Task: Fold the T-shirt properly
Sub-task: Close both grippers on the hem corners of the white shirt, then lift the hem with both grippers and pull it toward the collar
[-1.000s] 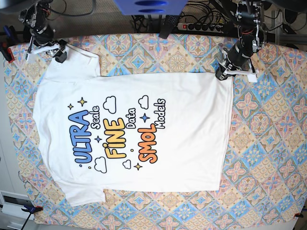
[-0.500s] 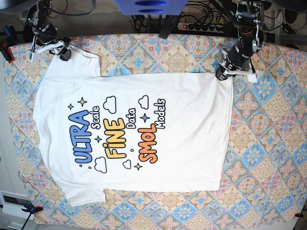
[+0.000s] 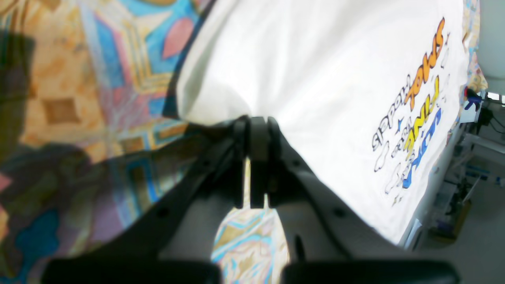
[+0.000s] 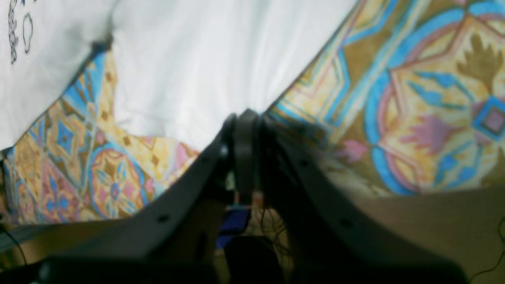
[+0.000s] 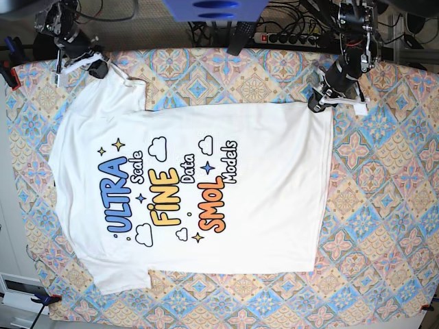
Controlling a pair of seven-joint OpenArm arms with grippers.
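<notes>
The white T-shirt lies flat and print-up on the patterned tablecloth, with "ULTRA", "FINE" and "SMOL" facing up. My left gripper is at the shirt's far right corner, by the hem. In the left wrist view its jaws are shut on the edge of the white cloth. My right gripper is at the far left, on the sleeve. In the right wrist view its jaws are shut on the sleeve's edge.
The tablecloth shows bare on the shirt's right side and along the front edge. A power strip and cables lie behind the table. A blue object hangs at the top centre.
My right gripper has moved right and slightly back and closed on the sleeve. The shirt's left part has shifted a little. My left gripper has barely moved.
</notes>
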